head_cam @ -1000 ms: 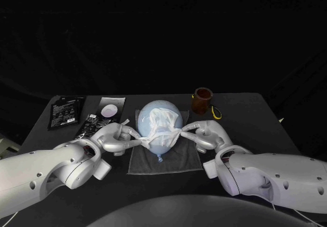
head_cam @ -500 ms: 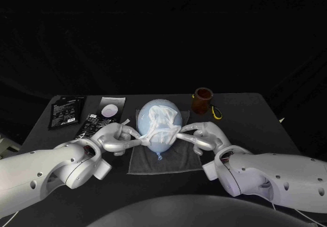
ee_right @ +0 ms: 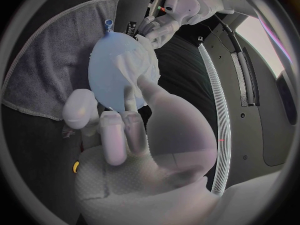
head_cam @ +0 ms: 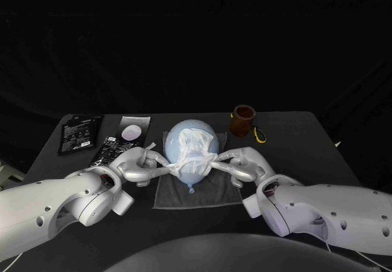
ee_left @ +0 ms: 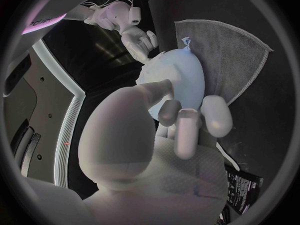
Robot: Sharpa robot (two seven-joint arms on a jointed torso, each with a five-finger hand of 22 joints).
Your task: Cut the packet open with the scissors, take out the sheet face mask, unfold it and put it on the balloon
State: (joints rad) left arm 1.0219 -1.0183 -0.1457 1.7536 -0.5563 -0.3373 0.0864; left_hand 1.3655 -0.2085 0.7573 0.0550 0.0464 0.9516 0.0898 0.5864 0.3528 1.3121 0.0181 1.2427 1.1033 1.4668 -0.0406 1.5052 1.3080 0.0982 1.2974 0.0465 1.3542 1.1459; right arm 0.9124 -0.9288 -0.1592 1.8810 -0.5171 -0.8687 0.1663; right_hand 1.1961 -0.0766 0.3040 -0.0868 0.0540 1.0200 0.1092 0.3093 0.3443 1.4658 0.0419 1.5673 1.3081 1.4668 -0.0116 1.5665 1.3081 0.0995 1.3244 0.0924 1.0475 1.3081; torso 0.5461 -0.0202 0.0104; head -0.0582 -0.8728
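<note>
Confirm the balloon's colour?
Pale blue. The balloon shows best in the head view.

- No word, brand or number can be read on anything on the desk (head_cam: 310, 141).
- The black packet (head_cam: 79, 134) at the desk's far left corner carries white print at its top and bottom, too small to make out.
- The second black packet (head_cam: 109, 148), just beside it, shows rows of pale marks, also illegible.
- The grey packet (head_cam: 134, 130) bears a pale round picture, with no lettering that can be read.
</note>
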